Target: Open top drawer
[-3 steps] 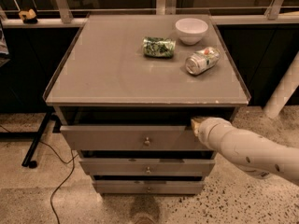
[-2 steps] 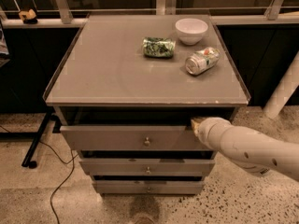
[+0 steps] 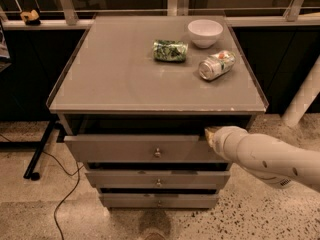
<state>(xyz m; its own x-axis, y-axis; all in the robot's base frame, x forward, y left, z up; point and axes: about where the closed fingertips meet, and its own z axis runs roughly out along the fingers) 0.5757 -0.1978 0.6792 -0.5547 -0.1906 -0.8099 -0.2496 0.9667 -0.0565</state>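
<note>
The top drawer (image 3: 125,149) is the wide grey front just under the tabletop, with a small round metal knob (image 3: 157,153) at its centre. It stands pulled out a little, with a dark gap above it. My gripper (image 3: 210,134) is at the end of the white arm (image 3: 270,159) that comes in from the right. It sits at the drawer's upper right edge, touching or hooked over the top rim. The gripper tips show at the arm's end.
Two narrower grey drawer fronts (image 3: 157,180) sit below, each slightly out. On the tabletop (image 3: 120,74) lie a white bowl (image 3: 205,32), a green can on its side and a tipped can (image 3: 216,65). A black cable and stand foot (image 3: 37,159) lie on the floor at the left.
The arm and drawer look almost unmoved; the drawer stays a little open with the gripper at its right top edge.
</note>
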